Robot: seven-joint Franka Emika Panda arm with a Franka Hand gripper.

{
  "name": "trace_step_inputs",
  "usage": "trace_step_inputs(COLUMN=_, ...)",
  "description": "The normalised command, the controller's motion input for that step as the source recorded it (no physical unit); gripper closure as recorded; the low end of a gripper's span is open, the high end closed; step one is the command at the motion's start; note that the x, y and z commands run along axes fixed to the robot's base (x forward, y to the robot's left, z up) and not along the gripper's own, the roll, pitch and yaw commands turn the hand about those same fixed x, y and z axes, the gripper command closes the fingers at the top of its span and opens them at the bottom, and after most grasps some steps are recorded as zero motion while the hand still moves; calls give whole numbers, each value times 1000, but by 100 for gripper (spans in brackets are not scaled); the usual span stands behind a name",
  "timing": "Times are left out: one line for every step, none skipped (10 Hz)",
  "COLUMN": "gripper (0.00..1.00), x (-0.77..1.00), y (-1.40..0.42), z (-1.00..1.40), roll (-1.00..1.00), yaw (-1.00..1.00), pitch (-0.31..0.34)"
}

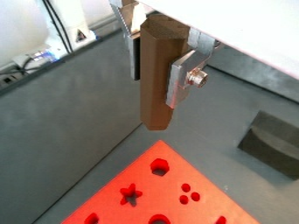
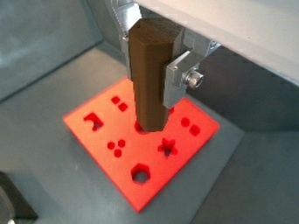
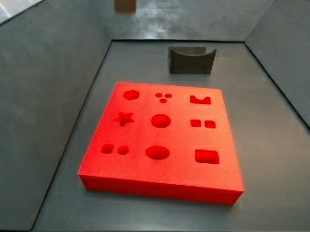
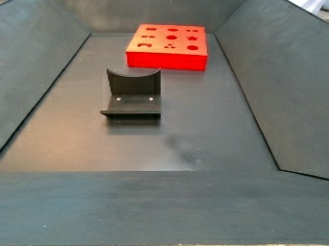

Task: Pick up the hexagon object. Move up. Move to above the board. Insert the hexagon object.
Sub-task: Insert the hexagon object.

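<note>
I am looking into a dark grey bin with sloped walls and a flat floor. On that floor lies the board, bright red, and at its 12 o'clock in a side view stands the fixture, well apart from it. The gripper hangs high above the floor and is clenched on the hexagon object: in both wrist views the silver fingers press its upper part from either side, and the brown peg hangs upright below them, its lower end free. In a wrist view the peg's lower end overlaps the board's middle, covering one recess there; how far above it sits I cannot tell. In a side view only a small brown scrap of the peg shows at the frame's 12 o'clock edge, the gripper cut off entirely. The board's recesses (circles, star, squares, a hexagon, a notched shape) all appear unfilled.
</note>
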Motion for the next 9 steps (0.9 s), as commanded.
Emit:
trace_step_inputs(gripper=100, x=-269, y=343, z=-751, roll=-133, yaw=-80, pitch=-187)
trace_step_inputs(gripper=100, x=-71, y=363, z=-640, roll=-173, yaw=0, pitch=-227)
trace_step_inputs(gripper=100, x=0, y=254, z=-463, roll=-236, yaw=0, pitch=-287)
trace_step_inputs(gripper=100, x=0, y=223, z=-394, roll=-249, yaw=0, pitch=-326)
trace_step_inputs(gripper=100, x=103, y=194, z=-417, roll=-233, yaw=0, pitch=-316)
trace_step_inputs(gripper=100, x=26, y=0, z=-569, roll=-144, yaw=0, pitch=-296)
trace_step_inputs(gripper=100, x=46, y=0, z=-643, roll=-113, yaw=0, pitch=-274)
trace_step_inputs(gripper=100, x=51, y=-66, z=-737, roll=-61, yaw=0, pitch=-254)
trace_step_inputs(gripper=100, x=0, y=-129, z=-794, roll=-27, yaw=-23, pitch=-243)
